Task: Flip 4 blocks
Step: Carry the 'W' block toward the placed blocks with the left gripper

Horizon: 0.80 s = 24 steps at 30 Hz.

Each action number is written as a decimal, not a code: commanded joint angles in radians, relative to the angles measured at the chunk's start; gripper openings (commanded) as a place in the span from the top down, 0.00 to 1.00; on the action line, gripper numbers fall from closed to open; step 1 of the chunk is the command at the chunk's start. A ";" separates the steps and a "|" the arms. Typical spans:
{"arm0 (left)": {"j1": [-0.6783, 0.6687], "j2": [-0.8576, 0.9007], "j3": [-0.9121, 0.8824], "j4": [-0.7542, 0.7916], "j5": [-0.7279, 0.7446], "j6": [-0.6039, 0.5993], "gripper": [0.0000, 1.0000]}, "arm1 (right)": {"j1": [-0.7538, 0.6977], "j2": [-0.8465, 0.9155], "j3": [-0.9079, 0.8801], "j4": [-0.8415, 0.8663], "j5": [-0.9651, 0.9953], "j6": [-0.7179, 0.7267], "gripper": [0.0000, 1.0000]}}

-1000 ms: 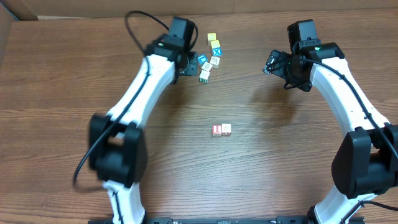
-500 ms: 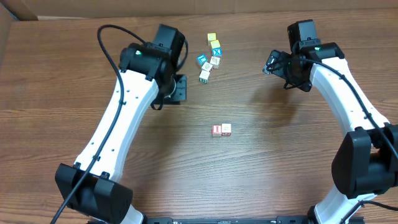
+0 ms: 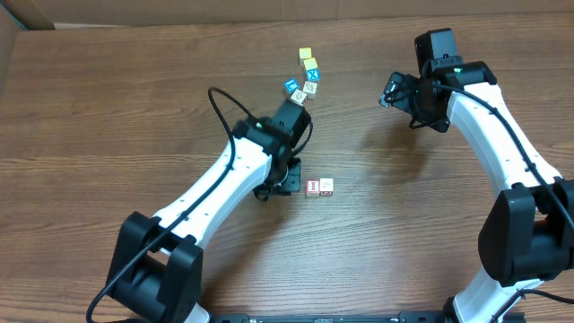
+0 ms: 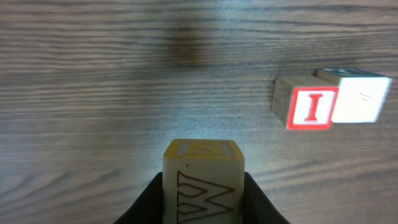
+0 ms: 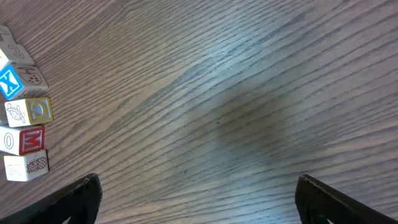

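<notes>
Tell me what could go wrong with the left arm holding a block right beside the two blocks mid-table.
1. The left end effector sits close to the I block and its neighbour block; setting down could knock them.
2. The held block juts out of the grip, so it may twist or tumble onto the wrong face on release.
3. The left arm's wrist stands near the back cluster of blocks and might brush it.

Wood-grain table (image 3: 90,135), two blocks (image 3: 313,187) touching near its middle (one lettered I), block cluster (image 3: 310,87) farther back
</notes>
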 commanded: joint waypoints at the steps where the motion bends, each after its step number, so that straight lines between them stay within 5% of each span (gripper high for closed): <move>1: -0.013 -0.009 -0.080 0.079 0.032 -0.066 0.79 | -0.001 -0.003 0.014 0.002 -0.001 -0.004 0.00; 14: -0.017 -0.009 -0.163 0.255 0.036 -0.084 0.75 | -0.001 -0.003 0.014 0.002 -0.001 -0.004 0.00; 21: -0.017 -0.009 -0.163 0.255 0.036 -0.084 0.48 | -0.001 -0.003 0.014 0.002 -0.001 -0.004 0.00; 24: -0.017 -0.009 -0.162 0.255 0.036 -0.084 0.45 | -0.001 -0.003 0.014 0.002 -0.001 -0.004 0.00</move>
